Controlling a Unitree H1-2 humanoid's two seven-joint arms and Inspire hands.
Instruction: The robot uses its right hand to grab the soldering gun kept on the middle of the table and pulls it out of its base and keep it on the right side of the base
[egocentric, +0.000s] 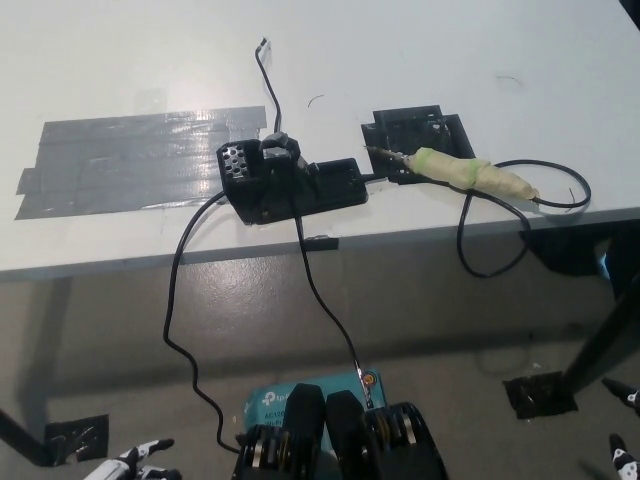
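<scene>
Two hands of ours barely make it into the shot: the white left hand (135, 464) peeks in at the bottom left corner and the black right hand (622, 455) at the bottom right corner, both down over the floor, well below the tabletop (420, 50). So little of the left hand shows that we can't tell whether its fingers are apart or together; the right hand's fingers are apart. The soldering gun (468, 173), its handle wrapped in pale tape, lies on the tabletop right of centre, tip pointing left onto a patch of black tape (420, 128), just right of the black base (290, 182). Its cable (500, 235) loops over the tabletop's near edge. A patch of grey duct tape (130, 160) covers the tabletop at the left of the frame.
</scene>
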